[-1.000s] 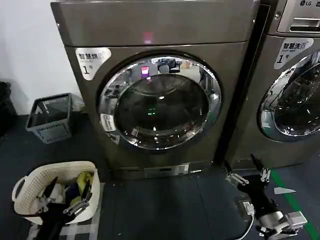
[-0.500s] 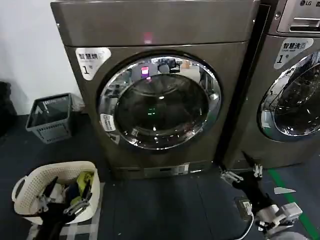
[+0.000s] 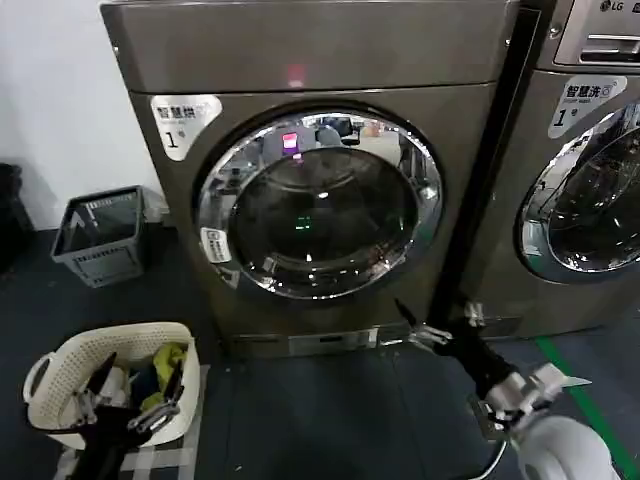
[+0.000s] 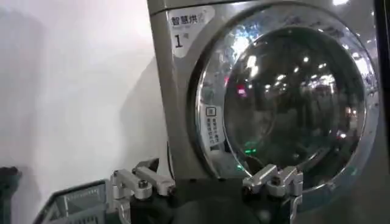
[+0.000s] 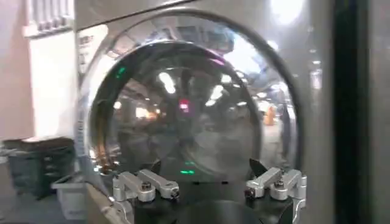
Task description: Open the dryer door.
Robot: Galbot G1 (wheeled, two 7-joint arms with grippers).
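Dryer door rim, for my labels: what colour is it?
Shiny chrome dryer door rim, clearest in the head view.

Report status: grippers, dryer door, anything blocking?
Right gripper open, low before the dryer, short of the door. Left gripper open, idle. Dryer door shut. No obstruction visible.

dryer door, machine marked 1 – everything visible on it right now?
The dryer door is a round porthole with a wide shiny chrome rim and dark domed glass, a small white sticker on its lower left rim. It sits shut, flush in the bronze-grey dryer front. Nothing touches it; the right gripper, open, hangs low near its lower right edge.
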